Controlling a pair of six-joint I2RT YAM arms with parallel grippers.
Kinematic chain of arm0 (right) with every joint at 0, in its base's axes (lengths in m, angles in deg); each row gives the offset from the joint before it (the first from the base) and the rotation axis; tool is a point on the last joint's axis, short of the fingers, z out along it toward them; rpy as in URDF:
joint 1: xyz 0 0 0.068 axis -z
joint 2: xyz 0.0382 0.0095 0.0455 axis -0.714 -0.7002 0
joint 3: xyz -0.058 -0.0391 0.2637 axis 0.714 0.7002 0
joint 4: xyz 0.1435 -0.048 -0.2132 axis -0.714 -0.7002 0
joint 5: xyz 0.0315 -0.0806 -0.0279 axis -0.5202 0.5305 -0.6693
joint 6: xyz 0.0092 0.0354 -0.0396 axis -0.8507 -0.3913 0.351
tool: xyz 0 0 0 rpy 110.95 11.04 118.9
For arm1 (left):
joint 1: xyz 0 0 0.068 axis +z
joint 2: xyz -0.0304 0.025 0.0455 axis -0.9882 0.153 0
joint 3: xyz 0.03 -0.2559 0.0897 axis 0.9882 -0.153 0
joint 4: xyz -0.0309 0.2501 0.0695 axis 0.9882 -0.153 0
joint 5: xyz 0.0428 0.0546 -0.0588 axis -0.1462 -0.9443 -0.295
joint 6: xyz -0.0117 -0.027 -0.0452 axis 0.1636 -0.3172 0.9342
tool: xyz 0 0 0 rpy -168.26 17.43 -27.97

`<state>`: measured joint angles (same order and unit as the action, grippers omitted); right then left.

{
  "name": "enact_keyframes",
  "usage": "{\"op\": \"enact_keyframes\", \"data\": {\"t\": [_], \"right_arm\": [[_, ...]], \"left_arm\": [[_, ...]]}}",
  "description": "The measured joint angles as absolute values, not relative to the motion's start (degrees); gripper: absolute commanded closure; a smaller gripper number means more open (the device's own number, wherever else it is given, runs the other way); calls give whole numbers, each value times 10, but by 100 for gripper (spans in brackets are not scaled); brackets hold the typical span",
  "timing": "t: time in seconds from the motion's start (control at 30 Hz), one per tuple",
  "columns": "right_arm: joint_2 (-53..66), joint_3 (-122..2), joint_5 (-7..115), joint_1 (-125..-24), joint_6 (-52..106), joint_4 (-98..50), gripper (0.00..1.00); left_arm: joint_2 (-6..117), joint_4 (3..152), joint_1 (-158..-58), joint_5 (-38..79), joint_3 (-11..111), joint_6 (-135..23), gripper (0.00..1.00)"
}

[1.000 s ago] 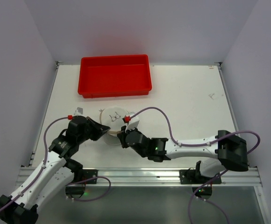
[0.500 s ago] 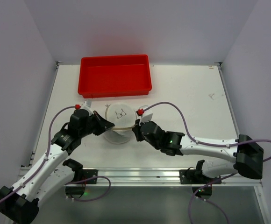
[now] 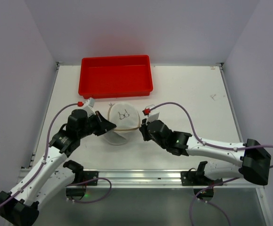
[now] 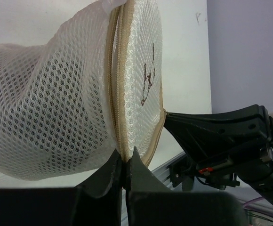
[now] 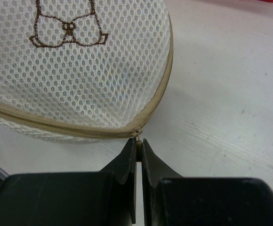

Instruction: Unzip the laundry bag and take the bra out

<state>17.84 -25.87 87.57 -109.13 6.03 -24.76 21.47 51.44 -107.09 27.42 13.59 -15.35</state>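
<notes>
Laundry bag (image 3: 121,123) sits between my grippers. Left gripper (image 4: 124,165) pinches its seam (image 4: 115,94); right gripper (image 5: 138,143) clamps the zipper pull (image 5: 137,135).

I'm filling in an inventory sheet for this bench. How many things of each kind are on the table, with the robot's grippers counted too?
red tray: 1
white mesh laundry bag: 1
grippers: 2, the left gripper and the right gripper, both pinched on the laundry bag's zipper line
Total: 4
</notes>
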Motion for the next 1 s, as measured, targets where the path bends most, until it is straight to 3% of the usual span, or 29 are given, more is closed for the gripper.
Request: {"op": "enact_keyframes", "data": {"t": [0.2,0.43,0.53,1.0], "right_arm": [[177,-263,871,-1091,72,-258,100],[175,-274,861,-1107,61,-293,100],[175,-274,860,-1132,50,-292,100],[60,-355,897,-1165,-21,-273,100]], "left_arm": [[232,516,-1071,279,138,-187,100],[299,524,-1070,275,152,-222,34],[301,524,-1069,263,152,-226,19],[256,375,-1067,151,241,-155,16]]}}
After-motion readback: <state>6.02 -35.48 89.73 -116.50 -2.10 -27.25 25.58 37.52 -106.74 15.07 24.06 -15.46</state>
